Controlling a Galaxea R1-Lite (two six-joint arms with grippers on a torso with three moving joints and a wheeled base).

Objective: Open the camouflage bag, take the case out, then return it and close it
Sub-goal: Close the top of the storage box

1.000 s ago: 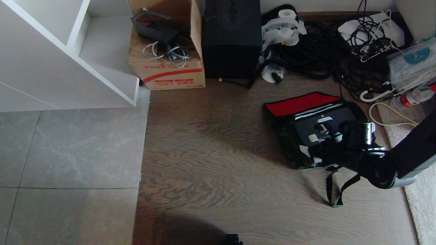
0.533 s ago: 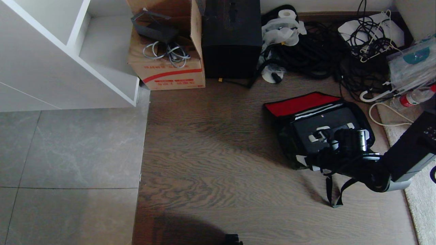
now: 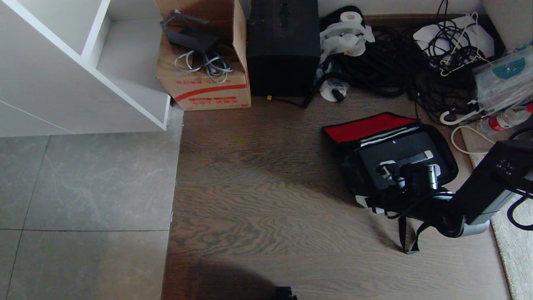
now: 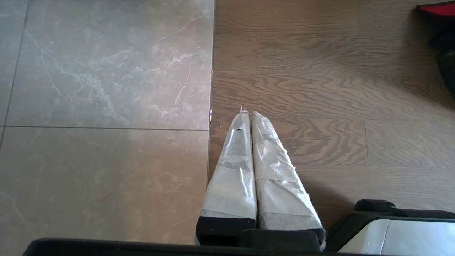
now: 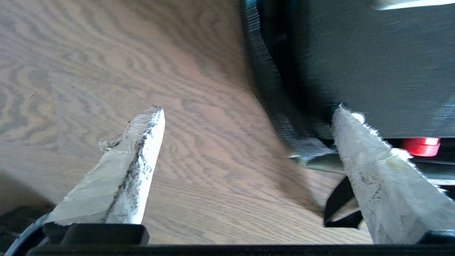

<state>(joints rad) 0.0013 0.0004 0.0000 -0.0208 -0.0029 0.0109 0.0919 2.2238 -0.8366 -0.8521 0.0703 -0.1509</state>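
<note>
The camouflage bag (image 3: 354, 183) lies open on the wooden floor at the right, its red-lined lid (image 3: 366, 127) folded back. The flat black case (image 3: 399, 152) lies inside it, with its silver-ended handle (image 3: 418, 157) on top. My right gripper (image 3: 374, 185) hangs low over the bag's near left corner, open wide and holding nothing. In the right wrist view the right gripper (image 5: 249, 108) has one finger over bare floor and the other at the edge of the case (image 5: 373, 64), beside its red latch (image 5: 421, 146). The left gripper (image 4: 247, 113) is parked shut above the floor.
A red-striped cardboard box (image 3: 204, 83) and a tall black box (image 3: 283, 46) stand at the back. A white shelf unit (image 3: 83, 62) fills the left. Tangled cables (image 3: 395, 58) lie behind the bag, black straps (image 3: 406, 233) trail before it, and a pale rug (image 3: 512, 241) lies at the right.
My right gripper has spread its fingers wider, come off the case's handle and sunk toward the bag's near left corner. The case stays lying in the bag.
</note>
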